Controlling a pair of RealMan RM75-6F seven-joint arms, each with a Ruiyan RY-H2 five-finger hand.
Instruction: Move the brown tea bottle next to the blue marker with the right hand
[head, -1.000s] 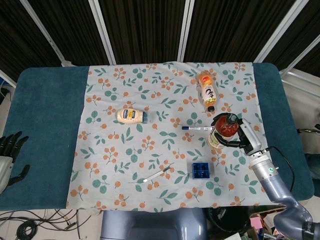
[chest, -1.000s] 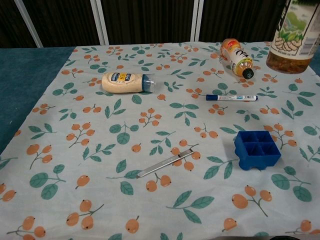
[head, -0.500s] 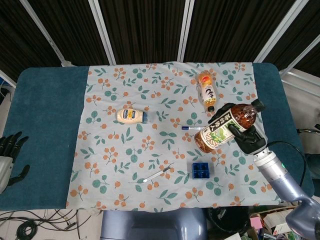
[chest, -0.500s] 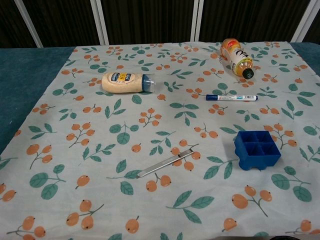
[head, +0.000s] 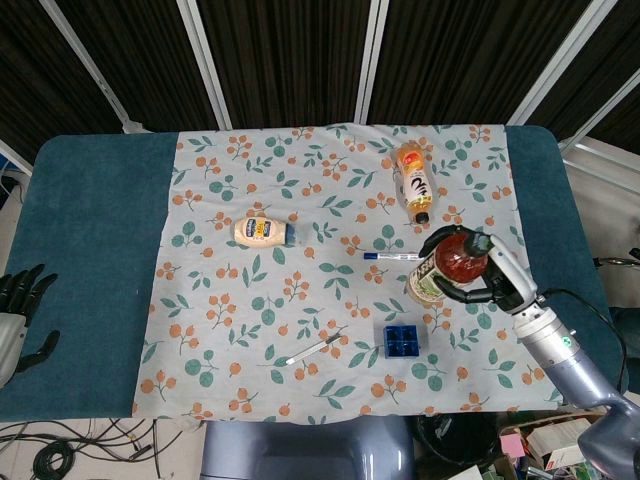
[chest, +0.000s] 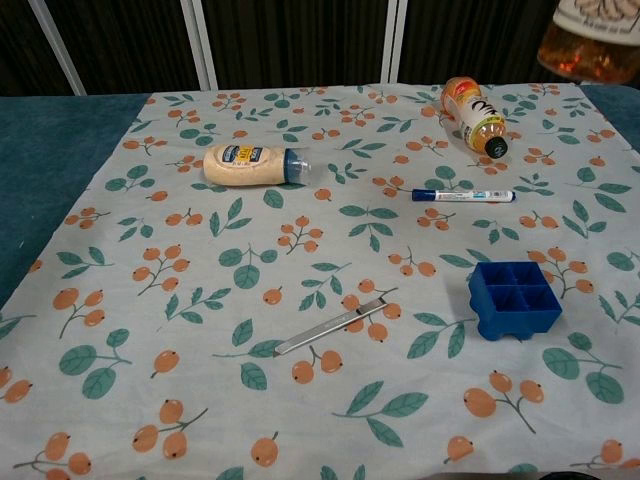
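My right hand (head: 492, 283) grips the brown tea bottle (head: 447, 268), which stands upright and is lifted above the cloth just right of the blue marker (head: 392, 256). Only the bottle's base (chest: 592, 40) shows at the top right corner of the chest view, well above the table. The marker (chest: 463, 196) lies flat on the floral cloth, pointing left to right. My left hand (head: 18, 318) hangs open over the table's left part, holding nothing.
An orange drink bottle (head: 412, 181) lies on its side behind the marker. A mayonnaise bottle (head: 262, 232) lies at centre left. A blue tray (head: 401, 341) and a metal tool (head: 312, 350) sit near the front of the floral cloth (head: 250, 300).
The tea bottle was upright, tilted over to the right half a second ago, and is upright again now, slightly higher in the chest view. The left hand has not moved.
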